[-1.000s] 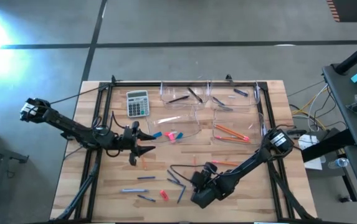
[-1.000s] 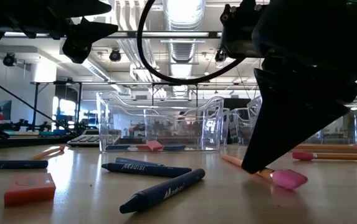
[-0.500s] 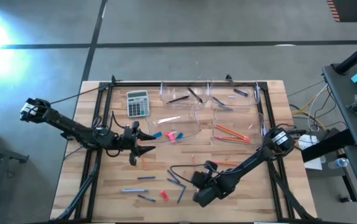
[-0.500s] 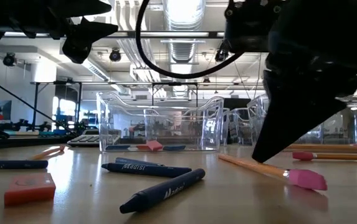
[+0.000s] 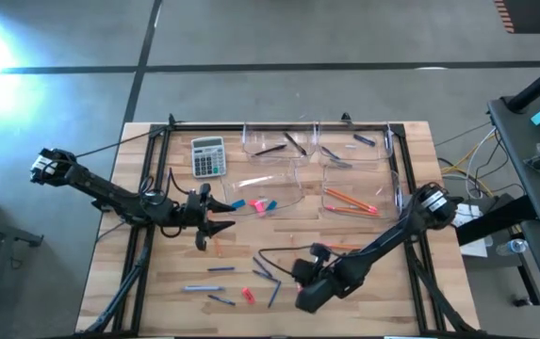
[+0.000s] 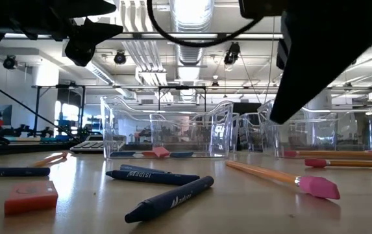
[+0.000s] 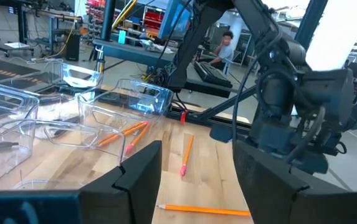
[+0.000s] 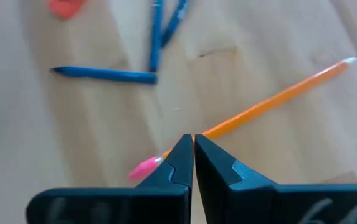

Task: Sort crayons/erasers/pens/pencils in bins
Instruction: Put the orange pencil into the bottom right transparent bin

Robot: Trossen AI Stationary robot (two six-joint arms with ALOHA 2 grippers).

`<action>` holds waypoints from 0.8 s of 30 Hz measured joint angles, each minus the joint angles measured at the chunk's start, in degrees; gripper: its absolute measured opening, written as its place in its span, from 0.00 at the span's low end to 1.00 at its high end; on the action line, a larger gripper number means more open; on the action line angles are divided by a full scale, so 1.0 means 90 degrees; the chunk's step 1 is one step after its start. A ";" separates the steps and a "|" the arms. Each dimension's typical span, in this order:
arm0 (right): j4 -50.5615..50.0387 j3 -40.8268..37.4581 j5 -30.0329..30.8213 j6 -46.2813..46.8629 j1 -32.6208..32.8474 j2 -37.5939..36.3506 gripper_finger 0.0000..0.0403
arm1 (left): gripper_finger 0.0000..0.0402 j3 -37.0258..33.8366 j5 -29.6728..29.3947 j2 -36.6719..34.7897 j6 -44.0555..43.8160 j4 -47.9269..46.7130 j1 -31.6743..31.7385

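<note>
Now right gripper [image 8: 192,152] shut, seemingly lifted; pencil [image 8: 271,102] dropped

Middle of the pencil [image 8: 253,112] behind the right gripper [image 8: 193,149], its jaws together.

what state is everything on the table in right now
right gripper, shut on nothing, raised over the pencil
pencil, lying flat on the table, not gripped
left gripper, open, empty, above the table
bins, upright, partly filled
red eraser, loose on the table
blue crayons, loose on the table
calculator, flat, face up
</note>
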 joint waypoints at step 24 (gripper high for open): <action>0.0535 0.0000 -0.0501 -0.0483 -0.0380 -0.0217 0.42 | 0.46 -0.0002 0.0000 0.0001 0.0005 -0.0002 0.0000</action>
